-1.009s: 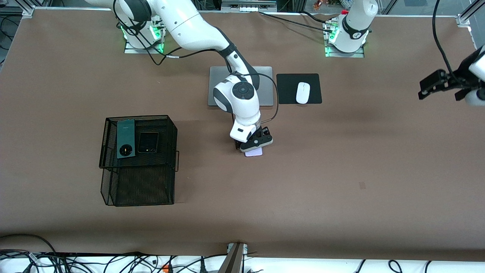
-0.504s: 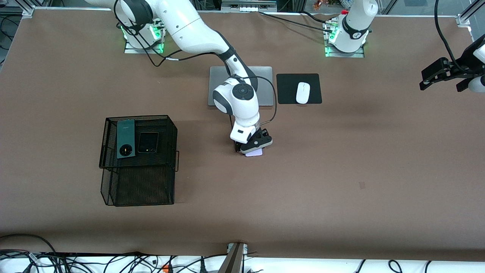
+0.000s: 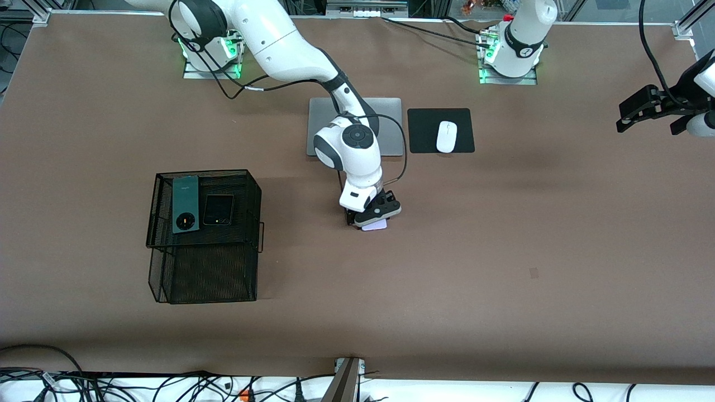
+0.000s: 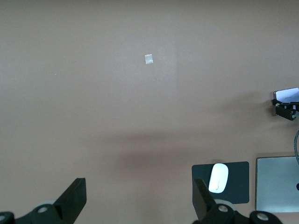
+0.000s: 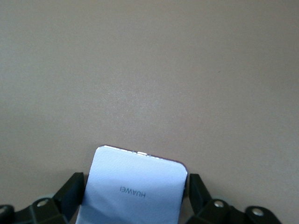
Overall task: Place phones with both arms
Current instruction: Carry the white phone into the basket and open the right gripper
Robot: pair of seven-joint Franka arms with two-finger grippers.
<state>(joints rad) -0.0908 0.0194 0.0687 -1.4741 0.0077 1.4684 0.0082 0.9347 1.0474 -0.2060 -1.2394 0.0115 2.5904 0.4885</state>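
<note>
Watching the pale pink-white phone [image 3: 375,225], we judge the main risk to be a slip: it lies flat on the brown tabletop [image 3: 503,251], thin, and the right tool [image 3: 373,215] straddles it with one finger [image 5: 71,187] at each long side. If the fingers close too high or unevenly, the phone may pop out or skid; pressing too low could scrape the tabletop. In the right wrist view the fingers sit just beside the phone's edges; we cannot tell whether they already touch it. The phone lies directly under the right tool, between its fingers, its free end poking out toward the front camera.

The dark-green phone [image 3: 185,204] and the small black phone [image 3: 218,210] lie side by side on top of the black wire basket [image 3: 204,268], well apart from the right tool, toward the right arm's end of the tabletop.

The left tool [image 3: 642,114] waits, fingers spread wide and empty, over the left arm's end of the tabletop, near neither laptop [image 3: 391,125] nor mouse [image 3: 446,136].
</note>
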